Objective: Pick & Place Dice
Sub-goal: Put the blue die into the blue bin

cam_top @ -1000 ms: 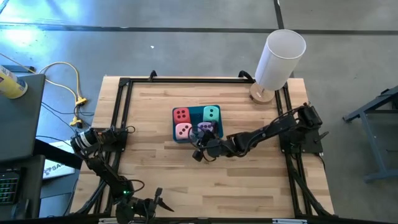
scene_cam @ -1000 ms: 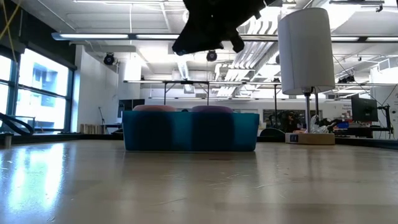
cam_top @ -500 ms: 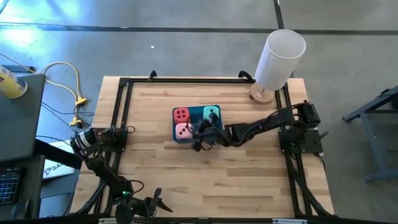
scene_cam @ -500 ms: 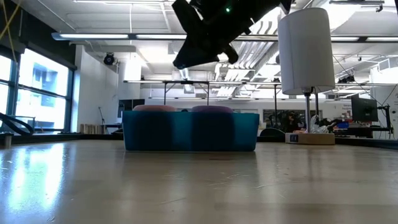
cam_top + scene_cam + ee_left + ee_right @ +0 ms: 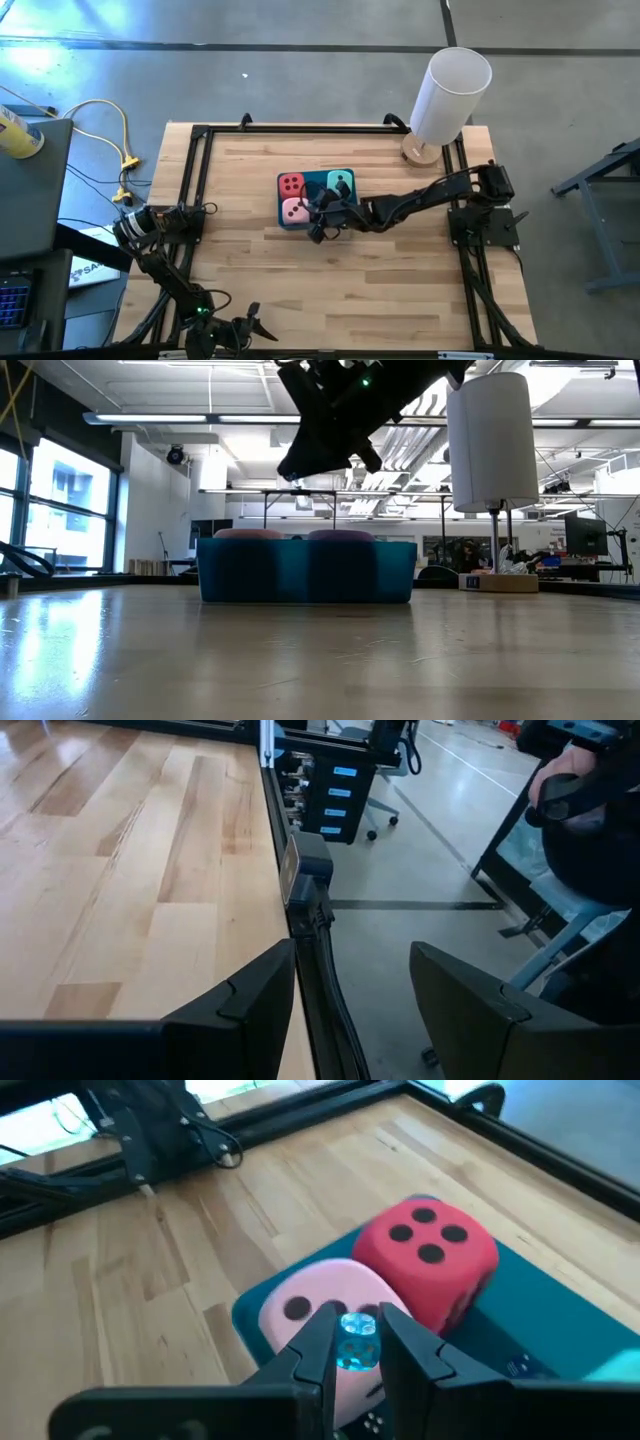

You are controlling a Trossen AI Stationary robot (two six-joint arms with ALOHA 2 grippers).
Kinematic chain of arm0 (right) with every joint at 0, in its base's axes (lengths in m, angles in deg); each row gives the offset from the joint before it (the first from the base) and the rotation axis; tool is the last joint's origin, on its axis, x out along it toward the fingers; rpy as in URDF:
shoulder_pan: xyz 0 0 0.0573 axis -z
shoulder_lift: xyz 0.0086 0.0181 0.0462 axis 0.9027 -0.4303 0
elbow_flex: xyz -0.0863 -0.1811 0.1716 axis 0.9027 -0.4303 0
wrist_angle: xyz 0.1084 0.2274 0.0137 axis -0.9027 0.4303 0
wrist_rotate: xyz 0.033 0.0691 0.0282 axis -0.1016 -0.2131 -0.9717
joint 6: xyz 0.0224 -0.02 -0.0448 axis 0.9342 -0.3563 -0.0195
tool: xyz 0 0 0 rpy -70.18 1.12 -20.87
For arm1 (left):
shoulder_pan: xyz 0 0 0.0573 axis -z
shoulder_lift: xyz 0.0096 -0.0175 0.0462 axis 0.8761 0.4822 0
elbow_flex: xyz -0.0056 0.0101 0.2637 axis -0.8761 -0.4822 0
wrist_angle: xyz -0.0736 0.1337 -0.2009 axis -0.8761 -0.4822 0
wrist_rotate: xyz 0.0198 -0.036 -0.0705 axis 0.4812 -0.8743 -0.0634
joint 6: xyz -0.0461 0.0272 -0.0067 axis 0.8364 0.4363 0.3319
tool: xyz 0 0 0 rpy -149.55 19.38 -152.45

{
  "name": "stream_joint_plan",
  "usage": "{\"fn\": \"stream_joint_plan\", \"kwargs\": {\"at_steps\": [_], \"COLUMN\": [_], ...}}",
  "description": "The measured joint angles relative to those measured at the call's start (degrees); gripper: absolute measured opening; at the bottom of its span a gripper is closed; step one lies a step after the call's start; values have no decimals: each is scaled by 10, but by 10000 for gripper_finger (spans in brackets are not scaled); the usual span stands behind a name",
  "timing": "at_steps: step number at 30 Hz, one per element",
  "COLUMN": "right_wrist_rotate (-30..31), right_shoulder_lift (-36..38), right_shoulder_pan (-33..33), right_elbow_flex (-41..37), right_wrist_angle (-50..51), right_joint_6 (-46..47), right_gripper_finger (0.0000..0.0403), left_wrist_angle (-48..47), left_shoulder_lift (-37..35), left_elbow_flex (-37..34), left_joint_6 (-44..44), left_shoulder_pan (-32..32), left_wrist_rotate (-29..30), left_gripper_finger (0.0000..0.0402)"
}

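High view: your right gripper point(image 5: 322, 212) has advanced over the tray point(image 5: 283, 203), hiding the purple die, jaws pinching a small clear blue die; left gripper point(image 5: 350, 1010) part-open.

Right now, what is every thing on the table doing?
red die: in the blue tray, four dots up.
pink die: in the tray.
teal die: in the tray.
purple die: in the tray, mostly hidden.
right end effector: shut on a tiny blue die, over the pink die.
left end effector: open, empty.
white cylinder: upright.
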Motion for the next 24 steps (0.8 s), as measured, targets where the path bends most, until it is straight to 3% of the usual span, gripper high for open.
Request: {"fn": "stream_joint_plan", "kwargs": {"at_steps": [8,24], "right_wrist_rotate": [28,14], "right_shoulder_lift": [-1,-27], "right_shoulder_pan": [-1,-3], "right_elbow_flex": [0,1], "right_wrist_angle": [67,54], "right_joint_6": [56,67], "right_gripper_finger": [46,47], "left_wrist_angle": [-1,-1], "left_shoulder_lift": [0,0], "left_elbow_flex": [0,0], "left_joint_6": [-12,-20], "left_shoulder_pan": [-1,-5], "left_wrist_rotate": [0,0], "left_gripper_finger": [191,191]}}
